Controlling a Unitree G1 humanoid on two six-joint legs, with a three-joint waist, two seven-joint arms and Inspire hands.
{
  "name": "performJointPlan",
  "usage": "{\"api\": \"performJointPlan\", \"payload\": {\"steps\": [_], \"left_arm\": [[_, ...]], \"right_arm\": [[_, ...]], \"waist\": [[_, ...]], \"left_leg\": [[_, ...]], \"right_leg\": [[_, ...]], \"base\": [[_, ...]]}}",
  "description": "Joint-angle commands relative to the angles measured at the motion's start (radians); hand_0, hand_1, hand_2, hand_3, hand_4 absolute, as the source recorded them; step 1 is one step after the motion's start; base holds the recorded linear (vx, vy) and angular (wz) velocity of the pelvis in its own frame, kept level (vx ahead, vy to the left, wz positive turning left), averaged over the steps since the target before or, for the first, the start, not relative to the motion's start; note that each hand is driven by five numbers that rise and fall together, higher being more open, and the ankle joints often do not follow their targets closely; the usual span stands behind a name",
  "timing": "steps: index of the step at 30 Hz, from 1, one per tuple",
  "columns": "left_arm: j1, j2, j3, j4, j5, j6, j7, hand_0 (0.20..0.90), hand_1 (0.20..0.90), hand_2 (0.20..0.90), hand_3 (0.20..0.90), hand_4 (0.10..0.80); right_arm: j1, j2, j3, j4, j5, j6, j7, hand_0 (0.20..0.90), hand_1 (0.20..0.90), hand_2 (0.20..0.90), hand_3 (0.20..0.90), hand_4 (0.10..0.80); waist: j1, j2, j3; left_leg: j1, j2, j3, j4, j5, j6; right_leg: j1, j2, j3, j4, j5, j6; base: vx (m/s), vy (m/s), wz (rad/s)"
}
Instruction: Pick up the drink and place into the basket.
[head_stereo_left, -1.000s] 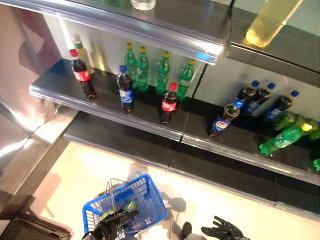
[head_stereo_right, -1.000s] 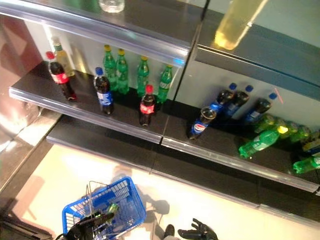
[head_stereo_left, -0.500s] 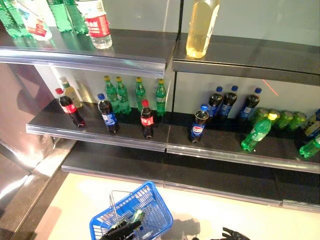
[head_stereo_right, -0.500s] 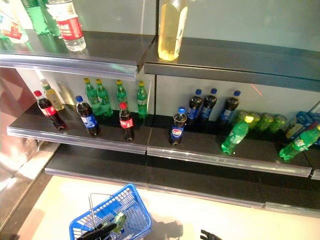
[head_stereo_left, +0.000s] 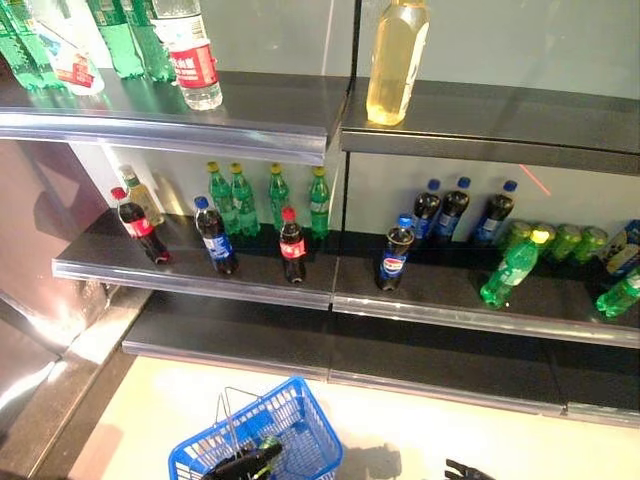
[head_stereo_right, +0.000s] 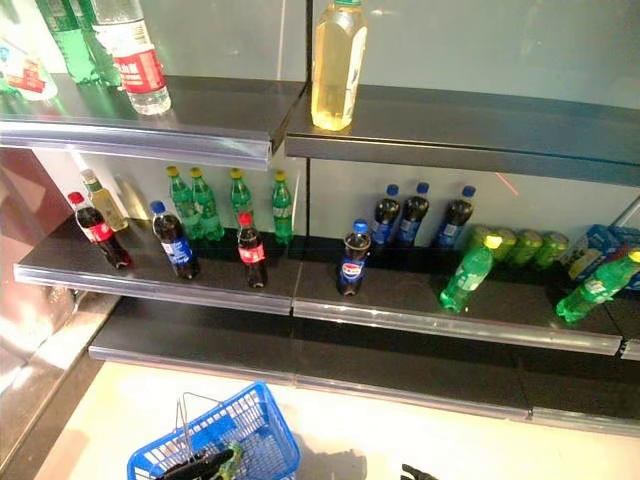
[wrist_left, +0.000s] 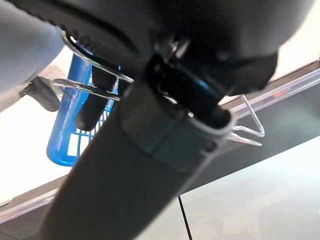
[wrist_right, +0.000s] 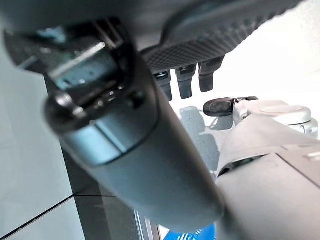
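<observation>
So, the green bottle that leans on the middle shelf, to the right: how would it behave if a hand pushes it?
The green bottle already tilts, so a push would probably tip it. Being round, it may then roll along the shelf. It looks like smooth plastic, perhaps slippery.

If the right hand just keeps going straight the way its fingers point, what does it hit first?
Hard to say for sure. Only the right hand's fingertips show, low over the pale floor, aimed mostly down at it. Nothing visible lies between, so likely the floor.
</observation>
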Motion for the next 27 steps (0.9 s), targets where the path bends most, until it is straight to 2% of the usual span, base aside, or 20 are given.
{"api": "performJointPlan", "payload": {"steps": [1,10,15,20,24,27], "left_arm": [[-0.108,0.034,0.025,-0.016,-0.071,-0.052,-0.096,0.3,0.3,0.3,0.2,0.1],[-0.087,0.03,0.022,-0.026,-0.059,-0.055,-0.091,0.3,0.3,0.3,0.2,0.1],[-0.106,0.013,-0.01,-0.048,-0.117,-0.073,-0.08,0.3,0.3,0.3,0.2,0.1],[-0.161,0.006,-0.03,-0.073,-0.157,-0.082,-0.064,0.3,0.3,0.3,0.2,0.1],[-0.179,0.008,-0.049,-0.067,-0.179,-0.087,-0.067,0.3,0.3,0.3,0.2,0.1],[-0.198,0.013,-0.067,-0.078,-0.207,-0.084,-0.068,0.3,0.3,0.3,0.2,0.1]], "right_arm": [[-0.078,-0.023,-0.03,0.077,0.028,-0.026,-0.005,0.9,0.9,0.9,0.9,0.8],[-0.063,-0.023,-0.012,0.075,-0.005,-0.009,0.005,0.9,0.9,0.9,0.9,0.8],[-0.088,-0.026,0.022,0.063,0.004,-0.012,-0.009,0.9,0.9,0.9,0.9,0.8],[-0.172,-0.049,0.059,0.042,0.045,-0.006,-0.036,0.9,0.9,0.9,0.9,0.8],[-0.214,-0.063,0.064,0.034,0.073,-0.004,-0.046,0.9,0.9,0.9,0.9,0.8],[-0.232,-0.078,0.07,0.022,0.085,-0.01,-0.044,0.9,0.9,0.9,0.9,0.8]], "waist": [[-0.009,0.001,0.004],[-0.014,-0.007,0.024],[-0.012,0.013,0.089],[-0.006,0.044,0.199],[-0.002,0.057,0.252],[-0.001,0.064,0.282]], "left_leg": [[-0.018,-0.017,0.003,0.001,-0.019,0.052],[-0.048,-0.003,0.016,0.001,0.0,0.035],[-0.162,0.011,0.009,0.001,0.049,0.02],[-0.295,-0.016,-0.032,0.001,0.092,0.02],[-0.338,-0.045,-0.067,0.001,0.089,0.033],[-0.357,-0.054,-0.077,0.001,0.087,0.038]], "right_leg": [[0.031,-0.04,-0.016,0.058,-0.075,0.025],[0.014,-0.03,-0.014,0.003,-0.028,0.03],[-0.103,-0.04,-0.009,-0.001,0.01,0.03],[-0.23,-0.05,-0.003,-0.001,0.048,0.025],[-0.275,-0.061,0.011,0.001,0.058,0.018],[-0.298,-0.075,0.024,0.027,0.049,0.018]], "base": [[0.0,0.0,0.0],[-0.009,-0.023,-0.02],[-0.197,0.001,-0.04],[-0.281,0.022,0.07],[-0.117,0.049,0.08],[-0.086,0.065,0.0]]}}
